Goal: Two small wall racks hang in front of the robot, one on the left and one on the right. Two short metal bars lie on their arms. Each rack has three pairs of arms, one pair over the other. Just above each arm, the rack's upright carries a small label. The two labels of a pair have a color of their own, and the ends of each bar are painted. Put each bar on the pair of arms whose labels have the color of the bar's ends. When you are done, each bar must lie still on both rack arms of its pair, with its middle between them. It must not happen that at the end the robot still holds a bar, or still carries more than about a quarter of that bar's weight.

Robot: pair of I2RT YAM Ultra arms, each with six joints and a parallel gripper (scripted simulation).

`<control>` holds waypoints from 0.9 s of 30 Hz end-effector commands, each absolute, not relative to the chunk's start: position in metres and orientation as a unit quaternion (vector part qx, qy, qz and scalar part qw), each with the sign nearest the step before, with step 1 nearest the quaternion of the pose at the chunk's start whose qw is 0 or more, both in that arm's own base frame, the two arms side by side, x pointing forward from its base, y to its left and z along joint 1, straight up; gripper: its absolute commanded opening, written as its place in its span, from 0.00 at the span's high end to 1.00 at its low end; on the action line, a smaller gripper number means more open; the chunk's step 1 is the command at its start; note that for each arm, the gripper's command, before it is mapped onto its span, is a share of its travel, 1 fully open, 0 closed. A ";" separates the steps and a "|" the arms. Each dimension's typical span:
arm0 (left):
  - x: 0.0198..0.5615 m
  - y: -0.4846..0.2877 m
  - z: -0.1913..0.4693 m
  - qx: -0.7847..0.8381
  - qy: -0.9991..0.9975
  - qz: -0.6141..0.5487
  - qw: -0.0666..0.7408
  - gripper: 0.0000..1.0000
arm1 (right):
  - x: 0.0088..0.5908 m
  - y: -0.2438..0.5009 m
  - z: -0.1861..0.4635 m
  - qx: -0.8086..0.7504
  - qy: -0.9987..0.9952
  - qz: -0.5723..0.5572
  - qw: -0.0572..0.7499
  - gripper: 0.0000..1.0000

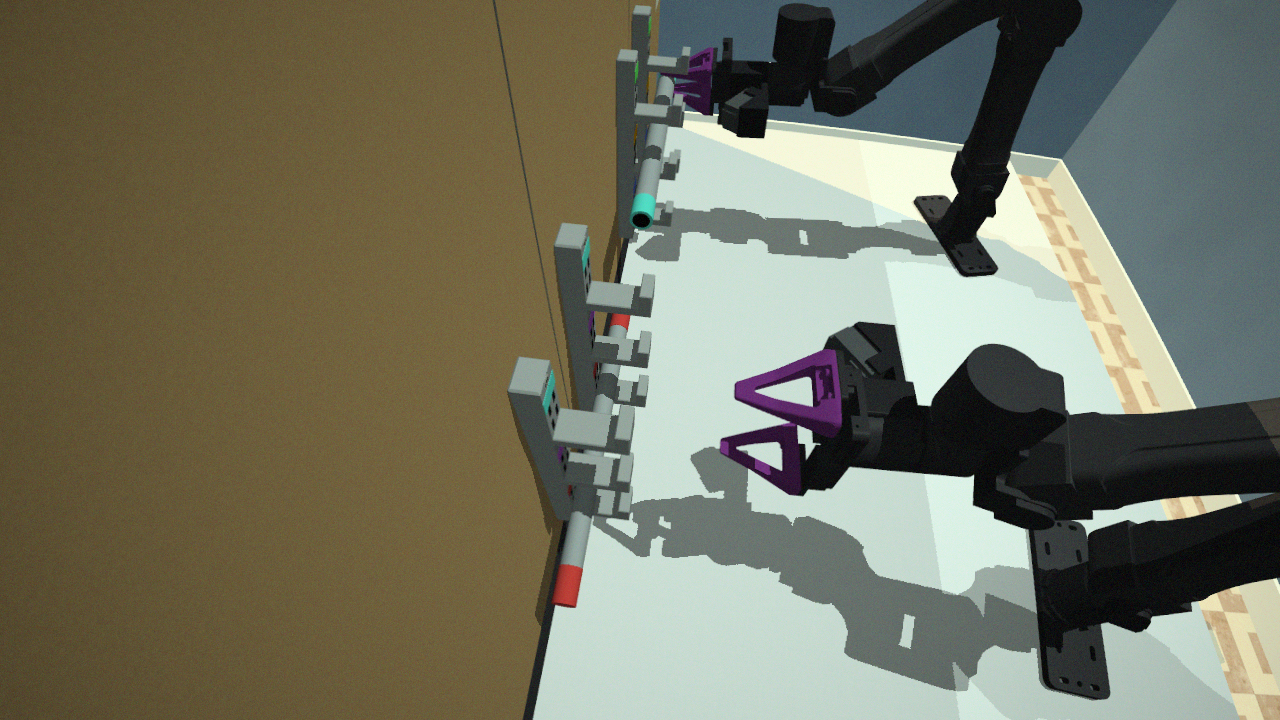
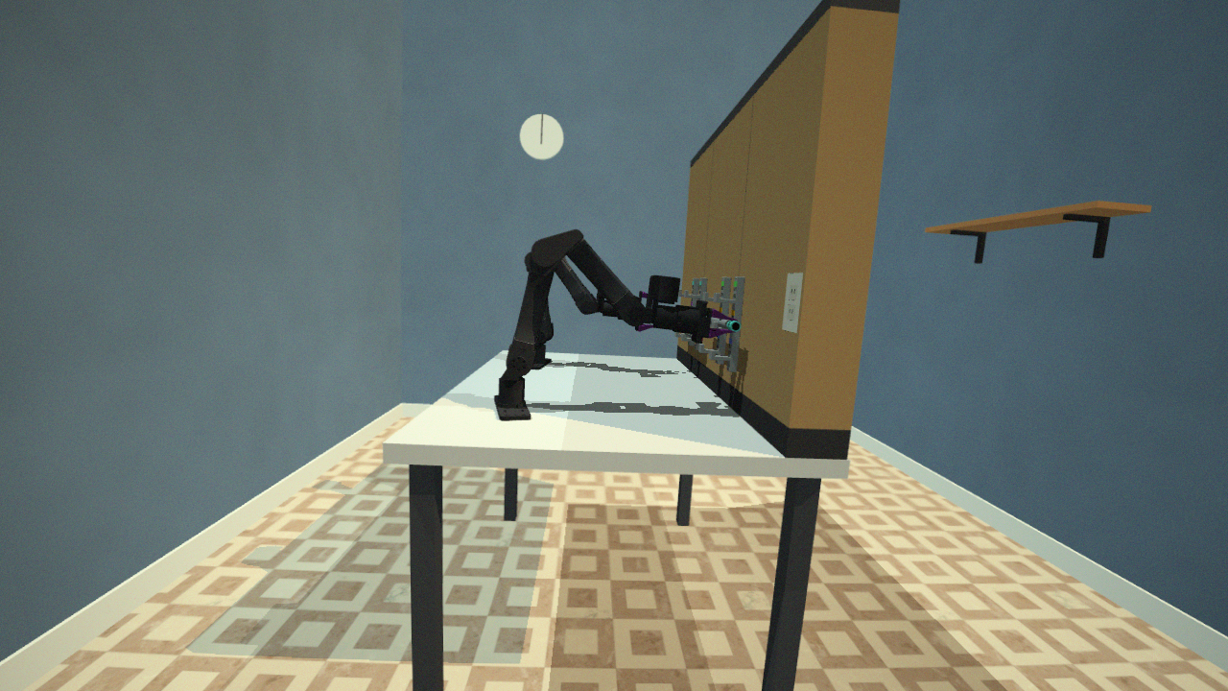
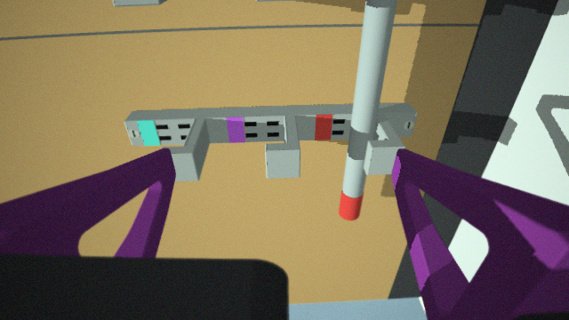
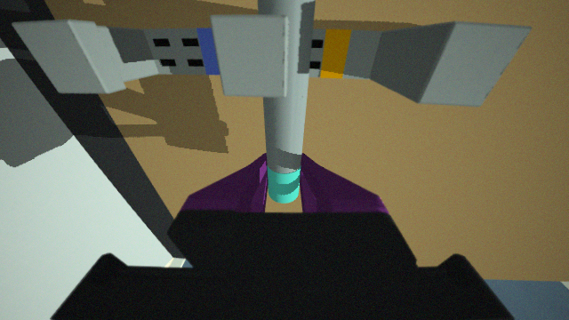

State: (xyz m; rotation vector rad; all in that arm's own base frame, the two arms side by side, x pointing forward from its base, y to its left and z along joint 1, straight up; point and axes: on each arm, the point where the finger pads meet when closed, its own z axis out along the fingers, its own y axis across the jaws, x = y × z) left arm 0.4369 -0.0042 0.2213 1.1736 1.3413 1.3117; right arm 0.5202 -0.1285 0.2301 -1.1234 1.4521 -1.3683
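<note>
my right jaws [image 1: 677,82] shut on one turquoise-tipped end of a gray metal bar [image 1: 656,143] [image 4: 286,120] at the right rack, my left jaws [image 1: 726,419] wide open, empty, a red-tipped bar [image 1: 580,537] [image 3: 373,67] on the left rack's lowest arms

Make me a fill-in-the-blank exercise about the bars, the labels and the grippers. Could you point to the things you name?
The right gripper [image 1: 674,82] [image 2: 732,324] [image 4: 284,159] is shut on the bar [image 1: 655,143] [image 4: 286,120] with ____ ends.
The left gripper [image 1: 727,418] [image 3: 284,161] holds ____.
On the left rack [image 1: 572,286] [image 3: 276,109], the middle labels [image 1: 563,458] [image 3: 236,130] are ____.
The bar [image 1: 577,541] [image 3: 373,67] lying on the left rack has ____ ends.

Missing words: teal; nothing; purple; red.
</note>
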 end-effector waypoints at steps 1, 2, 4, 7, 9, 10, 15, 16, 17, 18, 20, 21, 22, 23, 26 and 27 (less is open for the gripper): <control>0.433 -0.008 0.237 0.463 0.535 0.535 0.463 0.00 | 0.523 -0.133 0.261 -0.428 0.563 -0.563 0.428 1.00; 0.433 -0.008 0.237 0.463 0.535 0.535 0.463 0.00 | 0.523 -0.133 0.262 -0.428 0.563 -0.563 0.428 1.00; 0.433 -0.008 0.237 0.463 0.535 0.535 0.463 0.00 | 0.523 -0.133 0.264 -0.428 0.563 -0.563 0.428 1.00; 0.433 -0.008 0.237 0.463 0.535 0.535 0.463 0.00 | 0.523 -0.133 0.268 -0.428 0.563 -0.563 0.428 1.00; 0.433 -0.008 0.237 0.463 0.535 0.535 0.463 0.00 | 0.523 -0.133 0.270 -0.428 0.563 -0.563 0.428 1.00; 0.433 -0.008 0.237 0.463 0.535 0.535 0.463 0.00 | 0.523 -0.133 0.271 -0.428 0.563 -0.563 0.428 1.00; 0.433 -0.008 0.237 0.463 0.535 0.535 0.463 0.00 | 0.523 -0.133 0.276 -0.428 0.563 -0.563 0.428 1.00; 0.433 -0.008 0.237 0.463 0.535 0.535 0.463 0.00 | 0.523 -0.133 0.277 -0.428 0.563 -0.563 0.428 1.00; 0.433 -0.008 0.237 0.463 0.535 0.535 0.463 0.00 | 0.523 -0.133 0.277 -0.428 0.563 -0.563 0.428 1.00; 0.433 -0.008 0.237 0.463 0.535 0.535 0.463 0.00 | 0.523 -0.133 0.277 -0.428 0.563 -0.563 0.428 1.00; 0.433 -0.008 0.237 0.463 0.535 0.535 0.463 0.00 | 0.523 -0.133 0.280 -0.428 0.563 -0.563 0.428 1.00; 0.433 -0.008 0.237 0.463 0.535 0.535 0.463 0.00 | 0.523 -0.133 0.281 -0.428 0.563 -0.563 0.428 1.00; 0.433 -0.008 0.237 0.463 0.535 0.535 0.463 0.00 | 0.523 -0.133 0.282 -0.428 0.563 -0.563 0.428 1.00; 0.433 -0.008 0.237 0.463 0.535 0.535 0.463 0.00 | 0.523 -0.133 0.283 -0.428 0.563 -0.563 0.428 1.00; 0.433 -0.008 0.237 0.463 0.535 0.535 0.463 0.00 | 0.523 -0.133 0.287 -0.428 0.563 -0.563 0.428 1.00; 0.433 -0.008 0.237 0.463 0.535 0.535 0.463 0.00 | 0.523 -0.133 0.288 -0.428 0.563 -0.563 0.428 1.00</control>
